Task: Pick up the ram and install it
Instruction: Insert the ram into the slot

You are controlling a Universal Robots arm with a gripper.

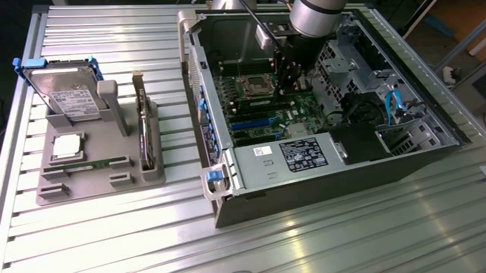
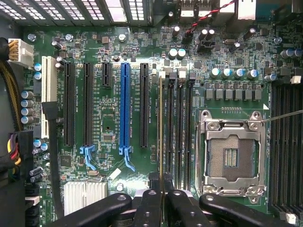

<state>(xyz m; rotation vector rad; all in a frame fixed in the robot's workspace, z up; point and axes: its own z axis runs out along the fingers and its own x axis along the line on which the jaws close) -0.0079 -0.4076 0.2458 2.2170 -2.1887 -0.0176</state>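
Observation:
The ram (image 2: 161, 132) shows edge-on as a thin greenish-gold strip in the wrist view. My gripper (image 2: 161, 183) is shut on it, with a black finger (image 2: 150, 203) on either side. The strip hangs over the row of black memory slots (image 2: 180, 127), between the black expansion slot (image 2: 144, 106) and the open CPU socket (image 2: 232, 156). Whether the ram touches a slot I cannot tell. In the exterior view my gripper (image 1: 292, 82) reaches down into the open computer case (image 1: 334, 187), just above the green motherboard (image 1: 266, 111).
Outside the case, at the exterior view's left, a grey holder (image 1: 99, 182) carries a hard drive (image 1: 68, 94), an expansion card on edge (image 1: 144, 131), a square chip (image 1: 67, 147) and another green stick (image 1: 79, 165). Blue cables (image 1: 391, 105) and a black box (image 1: 365, 142) crowd the case.

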